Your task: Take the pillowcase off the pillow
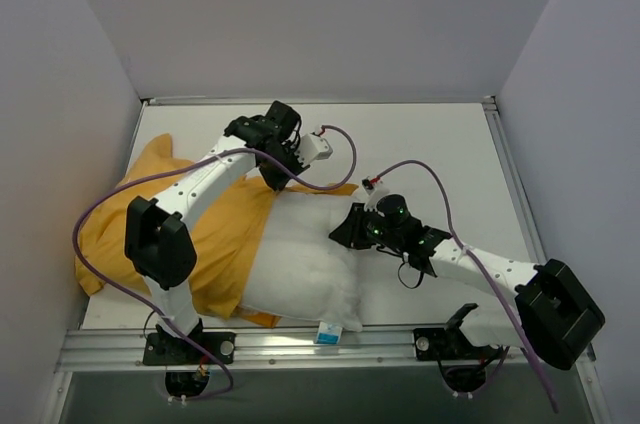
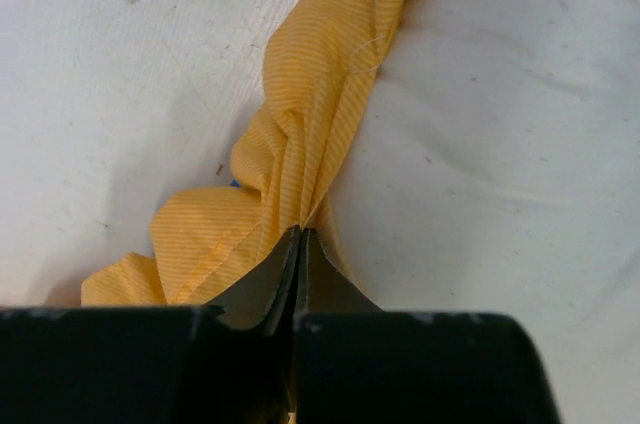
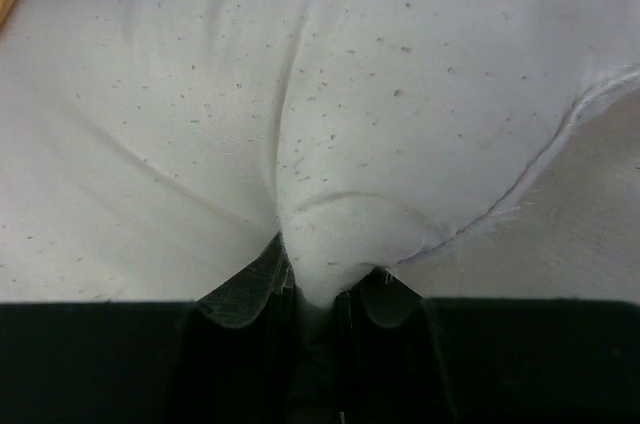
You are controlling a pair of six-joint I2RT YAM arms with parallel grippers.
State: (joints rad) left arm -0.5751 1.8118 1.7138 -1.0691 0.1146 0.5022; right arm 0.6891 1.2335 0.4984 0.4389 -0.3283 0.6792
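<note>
The orange pillowcase (image 1: 200, 229) lies bunched at the left of the table and covers the left part of the white pillow (image 1: 305, 264). The pillow's right half is bare, with a small blue tag (image 1: 327, 333) at its near corner. My left gripper (image 1: 272, 176) is shut on a gathered fold of the pillowcase's far edge (image 2: 310, 144), next to the bare pillow (image 2: 500, 144). My right gripper (image 1: 345, 234) is shut on a pinch of the pillow's right end (image 3: 340, 234).
The white table (image 1: 420, 144) is walled at the back and both sides. A metal rail (image 1: 300, 349) runs along the near edge by the arm bases. Purple cables (image 1: 340, 159) loop from both arms over the table.
</note>
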